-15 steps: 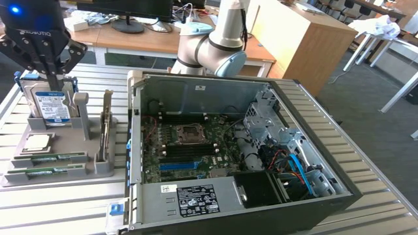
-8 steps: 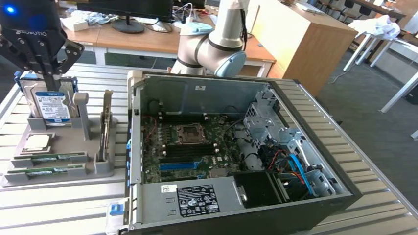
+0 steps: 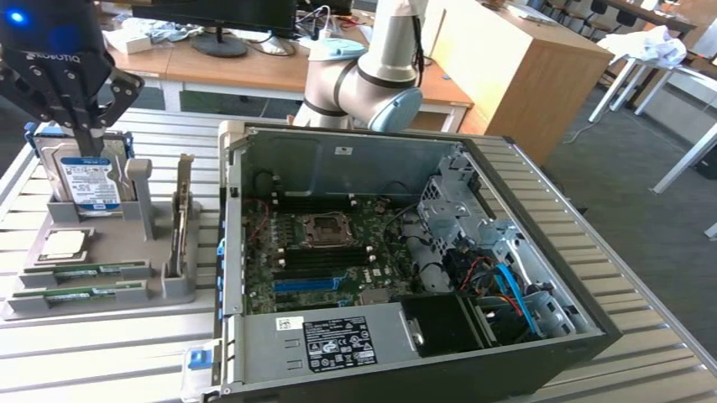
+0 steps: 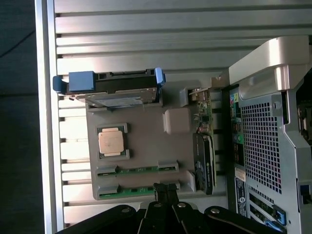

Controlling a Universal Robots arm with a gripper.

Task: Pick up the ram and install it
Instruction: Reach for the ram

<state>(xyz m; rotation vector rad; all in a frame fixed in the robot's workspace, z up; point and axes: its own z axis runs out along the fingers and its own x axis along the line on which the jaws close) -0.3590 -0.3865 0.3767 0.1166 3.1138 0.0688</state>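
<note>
Two green ram sticks lie flat in slots at the front of a grey holder (image 3: pixel 112 312): one ram (image 3: pixel 81 270) (image 4: pixel 137 169) and a second stick (image 3: pixel 76 293) (image 4: pixel 127 191) beside it. My gripper (image 3: pixel 84 126) (image 4: pixel 163 187) hangs well above the holder, at the exterior view's upper left, over the ram end. Its fingers are shut together with nothing between them. In the wrist view the fingertips overlap the end of the second stick. The open computer case (image 3: pixel 336 155) lies to the exterior view's right of the holder, motherboard (image 3: pixel 325 252) exposed.
The holder also carries an upright hard drive (image 3: pixel 90 180) (image 4: pixel 117 90), a square silver processor (image 3: pixel 64 243) (image 4: pixel 111 142) and an upright card (image 3: pixel 183 210) (image 4: pixel 204 161). All stand on a slatted metal table (image 3: pixel 134 361). The arm's base (image 3: pixel 364 84) rises behind the case.
</note>
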